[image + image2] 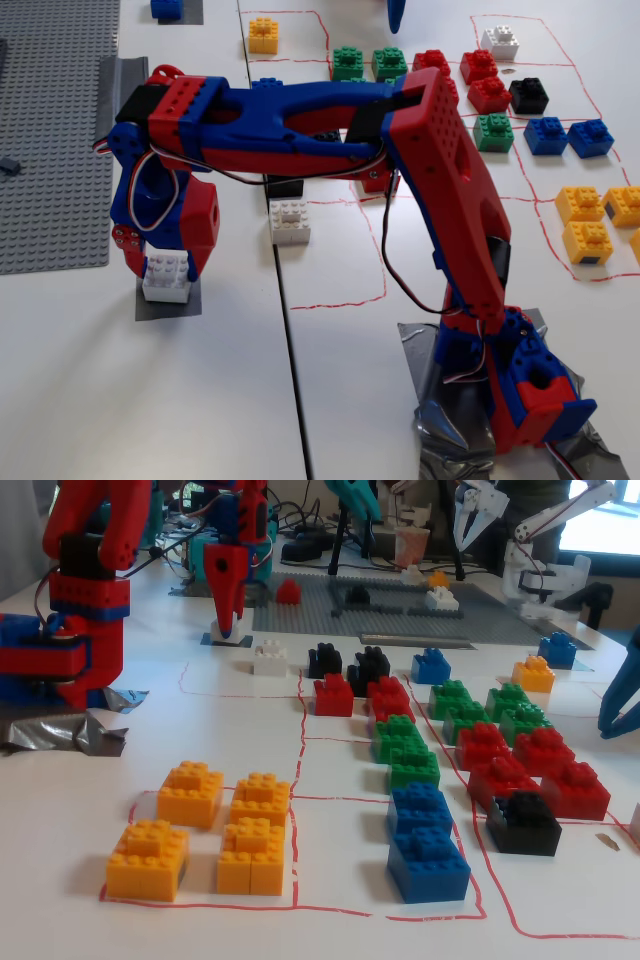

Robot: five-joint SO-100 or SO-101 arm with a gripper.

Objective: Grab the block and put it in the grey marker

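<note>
The block (166, 279) is a small white studded brick standing on the grey marker (168, 305), a flat grey tape square left of the table seam. My gripper (165, 262) points straight down over it. Its red fingers flank the brick's two sides and look closed on it. In the other fixed view the gripper (228, 620) tapers down onto the same block (228, 635), which rests on the marker (212, 640). A second white brick (290, 222) lies loose to the right of the seam; it also shows in the other fixed view (270, 658).
A large grey studded baseplate (50, 140) lies left of the gripper. Black, red, green, blue and yellow bricks (490, 95) fill red-outlined fields at the right, with a third white brick (500, 42). The arm's base (525, 390) stands on crumpled silver tape.
</note>
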